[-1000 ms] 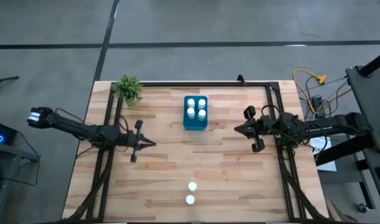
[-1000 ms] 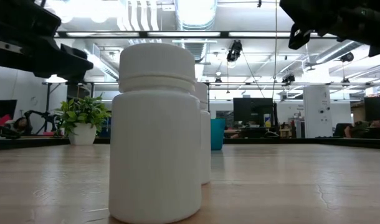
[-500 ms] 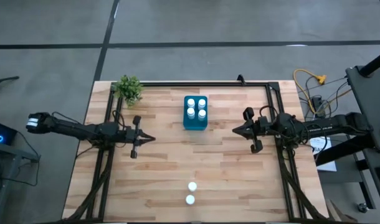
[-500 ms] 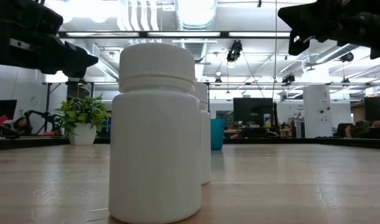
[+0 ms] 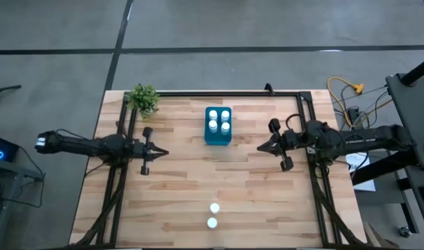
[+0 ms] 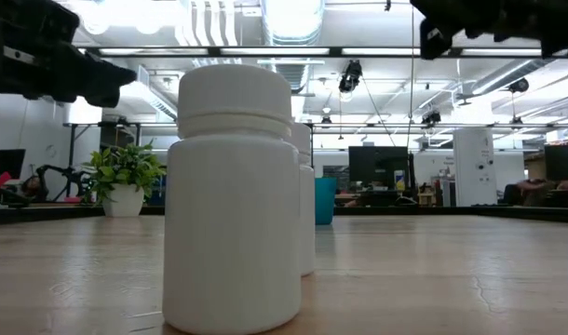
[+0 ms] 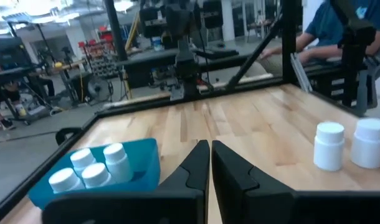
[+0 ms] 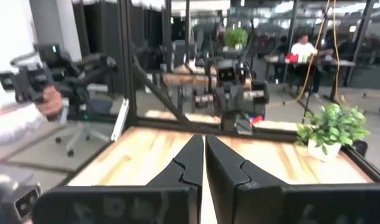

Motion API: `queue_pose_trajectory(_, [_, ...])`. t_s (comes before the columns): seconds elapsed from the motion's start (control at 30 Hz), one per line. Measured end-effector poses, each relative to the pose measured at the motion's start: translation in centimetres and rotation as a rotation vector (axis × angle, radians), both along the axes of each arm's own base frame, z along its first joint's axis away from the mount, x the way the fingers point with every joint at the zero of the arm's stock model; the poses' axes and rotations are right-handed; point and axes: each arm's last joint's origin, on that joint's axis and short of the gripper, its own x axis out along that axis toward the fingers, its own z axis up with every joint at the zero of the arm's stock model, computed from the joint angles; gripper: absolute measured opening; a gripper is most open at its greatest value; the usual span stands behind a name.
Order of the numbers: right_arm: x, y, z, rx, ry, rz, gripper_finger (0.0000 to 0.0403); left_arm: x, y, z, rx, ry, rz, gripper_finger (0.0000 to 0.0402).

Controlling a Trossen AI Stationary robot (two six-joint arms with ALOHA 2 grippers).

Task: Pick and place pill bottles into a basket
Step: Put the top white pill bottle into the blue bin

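The teal basket (image 5: pixel 218 135) stands at the table's far middle with several white pill bottles (image 5: pixel 225 127) upright in it. It also shows in the left wrist view (image 7: pixel 140 163) and, far off, in the low view (image 6: pixel 326 200). Two more bottles stand upright on the table near its front edge (image 5: pixel 214 207) (image 5: pixel 212 223). They are large in the low view (image 6: pixel 233 195) (image 6: pixel 305 200) and show in the left wrist view (image 7: pixel 330 146) (image 7: pixel 369 143). My left gripper (image 5: pixel 165 152) (image 7: pixel 210 163) is shut and empty, left of the basket. My right gripper (image 5: pixel 259 148) (image 8: pixel 204 158) is shut and empty, right of the basket.
A small green plant in a white pot (image 5: pixel 144 100) (image 6: pixel 124 181) stands at the far left corner. A black frame (image 5: pixel 212 92) runs along the table's far and side edges. A person's hand (image 8: pixel 50 102) holds a device beyond the table's front edge.
My left gripper has drawn toward the table's far edge and a little toward its left. My right gripper has barely moved. Both stay shut. The bottles and the basket have not moved.
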Motion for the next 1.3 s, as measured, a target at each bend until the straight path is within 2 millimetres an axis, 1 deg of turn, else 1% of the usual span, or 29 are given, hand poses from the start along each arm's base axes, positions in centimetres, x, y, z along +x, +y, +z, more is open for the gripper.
queue_pose_trajectory(0.13, [0.3, 0.1, 1.4, -0.033, 0.073, 0.023, 0.0009, -0.5, 0.1, 0.2, -0.009, -0.027, 0.000, 0.0001])
queue_pose_trajectory(0.27, [0.6, 0.4, 1.9, -0.042, 0.060, 0.129, 0.0009, -0.9, 0.1, 0.3, -0.025, -0.049, -0.002, 0.0001])
queue_pose_trajectory(0.33, [0.8, 0.5, 1.8, -0.039, 0.063, 0.148, 0.0009, -1.0, 0.1, 0.2, -0.028, -0.042, -0.002, 0.0001])
queue_pose_trajectory(0.43, [1.6, 0.5, 2.0, -0.007, 0.087, 0.145, 0.0010, -1.1, 0.1, 0.0, -0.030, -0.034, -0.002, 0.0001])
queue_pose_trajectory(0.53, [3.0, 0.5, 2.2, 0.018, 0.125, 0.149, 0.0021, -1.1, 0.1, 0.0, -0.028, -0.034, -0.001, 0.0001])
queue_pose_trajectory(0.7, [6.3, 0.8, 2.6, 0.022, 0.188, 0.167, 0.0060, -1.1, 0.1, 0.1, -0.004, -0.039, 0.002, 0.0001])
queue_pose_trajectory(0.8, [8.4, 1.2, 2.6, 0.024, 0.221, 0.185, 0.0092, -1.1, 0.1, 0.1, -0.003, -0.036, 0.004, 0.0001])
queue_pose_trajectory(0.93, [10.7, 1.7, 2.3, 0.029, 0.266, 0.204, 0.0138, -1.0, 0.1, 0.1, -0.003, -0.036, 0.004, 0.0001])
queue_pose_trajectory(1.03, [12.0, 1.9, 2.1, 0.063, 0.321, 0.205, 0.0172, -1.0, 0.1, 0.1, -0.003, -0.037, 0.004, 0.0001])
queue_pose_trajectory(1.17, [13.0, 2.2, 1.8, 0.101, 0.447, 0.202, 0.0209, -1.0, 0.1, 0.1, -0.003, -0.036, 0.005, 0.0001])
queue_pose_trajectory(1.3, [14.0, 3.1, 1.8, 0.120, 0.506, 0.224, 0.0240, -1.0, 0.1, 0.1, -0.003, -0.035, 0.005, 0.0001])
